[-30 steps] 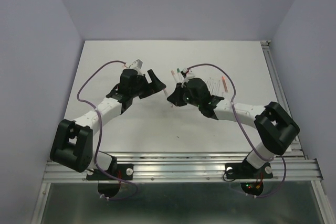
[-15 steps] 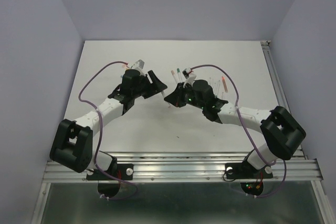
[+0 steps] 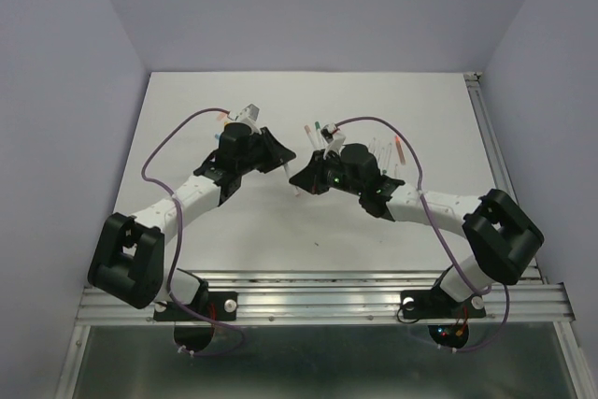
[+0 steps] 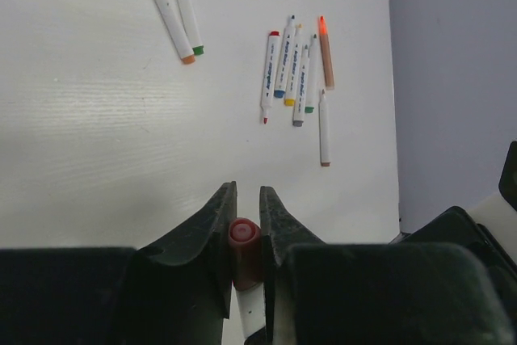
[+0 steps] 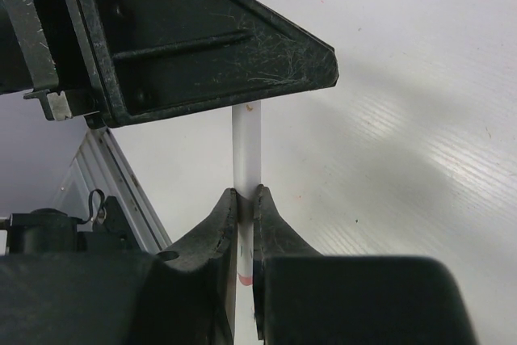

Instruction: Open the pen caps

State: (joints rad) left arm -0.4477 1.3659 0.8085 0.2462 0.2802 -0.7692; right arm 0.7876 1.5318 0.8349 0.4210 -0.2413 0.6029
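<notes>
Red pen cap [image 4: 243, 236] gripped in left end effector [image 4: 245, 193], barrel [image 5: 245, 147] in right end effector [image 5: 246, 194]

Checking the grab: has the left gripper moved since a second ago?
Yes, slightly: left gripper edged right toward the loose pens, shutting on the red cap.

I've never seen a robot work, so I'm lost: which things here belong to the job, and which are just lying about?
Part of the job: the red cap, pinched in the left end effector; the white pen barrel, clamped in the right end effector; the other pens lying loose.
Just there: the purple cables; the metal rail.
</notes>
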